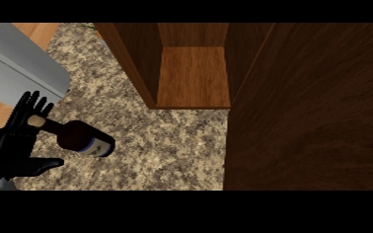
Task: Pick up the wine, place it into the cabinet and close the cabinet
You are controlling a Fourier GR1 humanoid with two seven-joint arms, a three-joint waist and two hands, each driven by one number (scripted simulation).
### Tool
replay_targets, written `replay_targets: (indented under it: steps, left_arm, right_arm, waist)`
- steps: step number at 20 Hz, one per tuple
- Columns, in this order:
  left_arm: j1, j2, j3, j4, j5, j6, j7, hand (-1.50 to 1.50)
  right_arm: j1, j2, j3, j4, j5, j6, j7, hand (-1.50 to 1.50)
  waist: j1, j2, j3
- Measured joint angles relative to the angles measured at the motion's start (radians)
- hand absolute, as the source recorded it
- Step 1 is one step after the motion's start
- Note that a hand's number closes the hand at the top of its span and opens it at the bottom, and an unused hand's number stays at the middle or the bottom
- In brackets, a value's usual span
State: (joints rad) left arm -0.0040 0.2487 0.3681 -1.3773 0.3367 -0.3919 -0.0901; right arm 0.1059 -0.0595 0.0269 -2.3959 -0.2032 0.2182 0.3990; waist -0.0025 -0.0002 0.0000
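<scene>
From where I stand, the wine bottle (86, 139) is at the left of the speckled counter (167, 143). It stands upright, seen from above, its dark body and label toward the middle and its neck pointing back at the robot's left hand (16, 143). That hand is spread: the fingers (29, 106) stand straight up behind the neck and the thumb (44, 164) juts out to the side below the bottle. The neck crosses in front of the fingers, but nothing is wrapped round it, so I'd call the hand released rather than grasping. The right hand is nowhere to be seen.

The cabinet (134, 59) stands open well off to the right of the bottle, its lighter shelf (193, 76) bare. The big dark panel on the right I take to be its door (299, 113), swung out toward the robot. A grey slab (29, 64) sits at the upper left, just beyond the fingertips.

To my eye this is the pick-up step, with the grasp not yet made. The next move calls for the fingers and thumb to curl round the neck or upper body. After that comes a lift, a carry rightward past the cabinet's left wall onto the shelf, and then closing the door
</scene>
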Motion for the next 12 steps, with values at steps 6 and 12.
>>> replay_targets:
  steps: [6, 12]
  left_arm:
    - [-0.027, -0.002, -0.015, 0.132, -0.046, -0.024, -0.087, -1.50]
    - [-0.063, 0.008, -0.022, 0.258, -0.071, -0.050, -0.154, -1.50]
  right_arm:
    - [-0.018, 0.007, 0.005, -0.006, 0.007, -0.011, 0.020, -1.50]
    - [-0.029, 0.011, 0.003, -0.004, 0.007, -0.018, 0.031, -1.50]
  waist:
    - [0.000, 0.000, 0.000]
    - [0.000, 0.000, 0.000]
